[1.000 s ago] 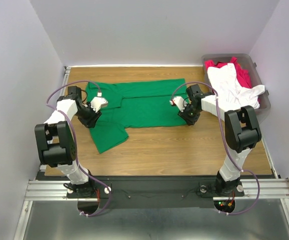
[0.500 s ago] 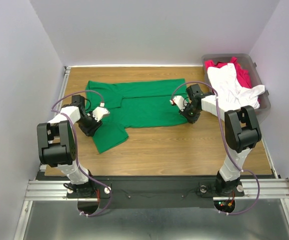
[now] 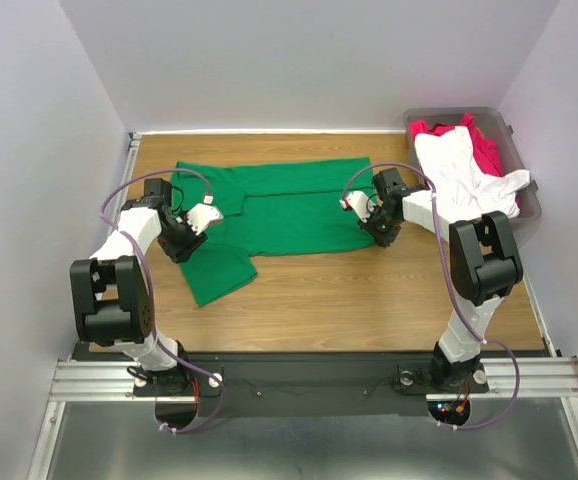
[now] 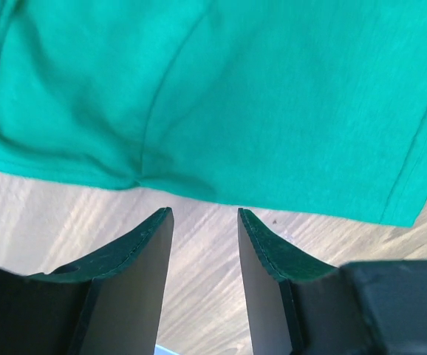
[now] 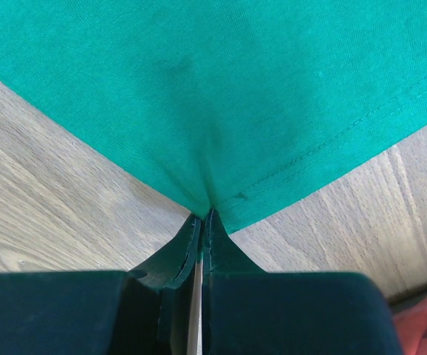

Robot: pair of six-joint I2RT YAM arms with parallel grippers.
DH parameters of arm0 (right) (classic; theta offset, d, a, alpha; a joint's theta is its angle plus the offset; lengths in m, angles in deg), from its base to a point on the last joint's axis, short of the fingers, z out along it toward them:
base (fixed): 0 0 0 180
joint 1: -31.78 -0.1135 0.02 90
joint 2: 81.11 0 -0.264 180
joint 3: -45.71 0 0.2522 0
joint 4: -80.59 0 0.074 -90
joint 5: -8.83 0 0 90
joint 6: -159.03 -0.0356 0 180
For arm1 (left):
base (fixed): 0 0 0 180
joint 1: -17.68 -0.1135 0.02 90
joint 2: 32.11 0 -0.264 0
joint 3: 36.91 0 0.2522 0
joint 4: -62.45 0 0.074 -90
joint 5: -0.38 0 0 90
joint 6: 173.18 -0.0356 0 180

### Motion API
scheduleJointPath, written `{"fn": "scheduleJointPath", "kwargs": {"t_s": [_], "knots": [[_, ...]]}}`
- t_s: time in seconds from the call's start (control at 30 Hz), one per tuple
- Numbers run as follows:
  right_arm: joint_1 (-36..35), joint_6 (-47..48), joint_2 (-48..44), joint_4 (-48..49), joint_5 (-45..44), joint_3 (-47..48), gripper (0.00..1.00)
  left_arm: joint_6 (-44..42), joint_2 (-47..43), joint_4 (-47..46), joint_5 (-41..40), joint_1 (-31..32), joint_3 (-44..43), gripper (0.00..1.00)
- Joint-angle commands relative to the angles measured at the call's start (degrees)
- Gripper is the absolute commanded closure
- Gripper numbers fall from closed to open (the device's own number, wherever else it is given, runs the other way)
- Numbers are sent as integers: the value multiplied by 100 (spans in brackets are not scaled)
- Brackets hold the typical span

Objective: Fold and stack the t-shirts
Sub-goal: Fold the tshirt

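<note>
Green t-shirt (image 3: 289,205) lies spread on the table (image 3: 369,290). Right gripper (image 5: 201,220) is clenched on its hem corner, but it's a thin bite and I reckon it could slip on lift. Left gripper (image 4: 204,214) is agape and empty, just short of the cloth edge. Closing there grabs nothing and the fold skews.
</note>
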Motion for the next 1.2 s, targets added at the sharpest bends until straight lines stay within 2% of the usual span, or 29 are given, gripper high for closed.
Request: {"fn": "scheduleJointPath", "kwargs": {"t_s": [0.0, 0.4, 0.5, 0.6, 0.63, 0.7, 0.77, 1.17], "knots": [[-19, -84, 136, 56, 69, -150, 99, 26, 58, 112, 137, 102, -118, 48], [-10, -75, 163, 56, 26, -141, 99, 202, 735, -759, -91, 111, 426, 48], [-10, -84, 207, 56, 26, -142, 99, 193, 876, -847, -144, 111, 637, 51], [-19, -84, 189, 48, 8, -159, 99, 140, 850, -856, -206, 111, 883, 63], [-19, -84, 172, 48, 17, -168, 99, 149, 763, -821, -206, 120, 971, 76], [-19, -75, 75, 48, -18, -212, 99, 149, 631, -725, -206, 111, 1033, 91], [-19, -49, -21, 21, -36, -264, 100, 158, 394, -479, -206, 111, 1042, 100], [-1, -102, -1234, -242, -106, -897, 100, 184, -1013, 989, 146, 76, 673, 100]]}}
